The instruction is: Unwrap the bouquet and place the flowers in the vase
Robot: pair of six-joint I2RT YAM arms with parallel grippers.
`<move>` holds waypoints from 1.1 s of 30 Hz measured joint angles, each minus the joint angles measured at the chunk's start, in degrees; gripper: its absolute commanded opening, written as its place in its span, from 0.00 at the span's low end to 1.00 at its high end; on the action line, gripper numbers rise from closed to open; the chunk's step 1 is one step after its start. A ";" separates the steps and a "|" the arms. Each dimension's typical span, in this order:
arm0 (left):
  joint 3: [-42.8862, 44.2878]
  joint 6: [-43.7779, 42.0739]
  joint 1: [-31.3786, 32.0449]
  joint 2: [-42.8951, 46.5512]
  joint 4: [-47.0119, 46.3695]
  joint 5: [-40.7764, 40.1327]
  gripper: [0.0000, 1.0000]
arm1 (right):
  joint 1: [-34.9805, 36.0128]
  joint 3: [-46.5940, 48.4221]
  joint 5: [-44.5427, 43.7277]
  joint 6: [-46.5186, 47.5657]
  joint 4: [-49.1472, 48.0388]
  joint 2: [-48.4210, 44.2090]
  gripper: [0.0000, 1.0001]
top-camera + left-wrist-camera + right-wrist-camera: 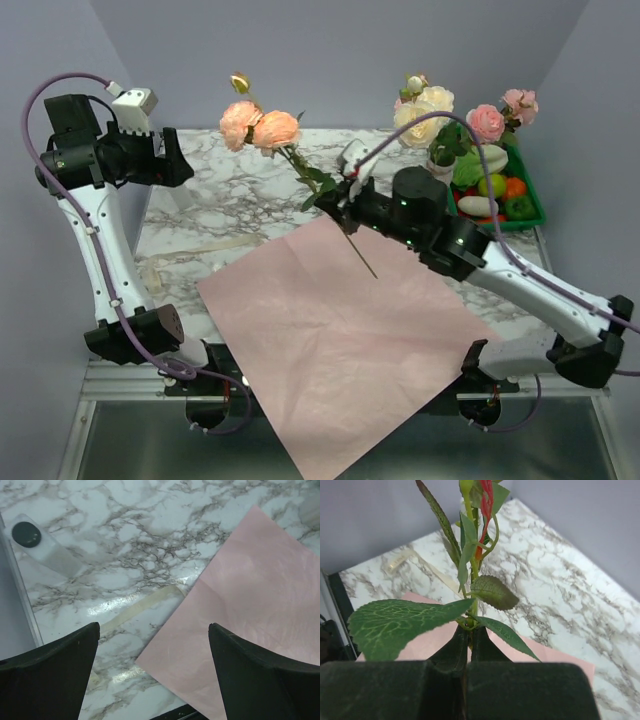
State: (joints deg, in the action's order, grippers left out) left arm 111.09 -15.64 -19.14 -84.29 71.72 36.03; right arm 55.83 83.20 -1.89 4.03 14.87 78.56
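Marble tabletop, pink paper spread flat: my right gripper pinches the peach roses; I'd carry them upright, stem-end first into the far-right vase. Left gripper gapes wide.

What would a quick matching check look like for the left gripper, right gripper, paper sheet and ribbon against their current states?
Column A
1. left gripper
2. right gripper
3. pink paper sheet
4. cream ribbon

Column B
a. spread flat on the marble table
b. shut on a rose stem
c. open, holding nothing, above the table
d. lying loose on the marble beside the paper

Pairs: 1-c, 2-b, 3-a, 4-d
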 measured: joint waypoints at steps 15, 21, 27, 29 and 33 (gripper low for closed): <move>-8.15 -0.63 -1.22 -1.36 0.98 6.80 0.99 | 1.49 -13.25 -11.10 17.25 -24.68 -38.29 0.01; -11.52 0.07 2.56 -0.55 -1.14 6.60 0.99 | -0.09 -16.55 -24.81 28.59 -41.48 -37.18 0.01; -11.69 0.70 3.41 -0.48 -2.54 6.60 0.99 | -18.03 -14.84 -23.41 21.62 -41.13 -28.17 0.01; -11.85 0.70 3.41 -0.48 -3.04 6.60 0.99 | -23.19 -14.12 -22.03 18.03 -40.17 -25.00 0.01; -11.93 0.63 3.41 -0.48 -3.41 6.56 0.99 | -29.38 -14.05 -19.02 12.79 -39.26 -20.81 0.01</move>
State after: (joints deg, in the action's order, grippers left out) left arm 99.15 -15.00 -15.73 -84.77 68.31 42.59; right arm 26.46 69.14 -20.91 16.82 -24.38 57.76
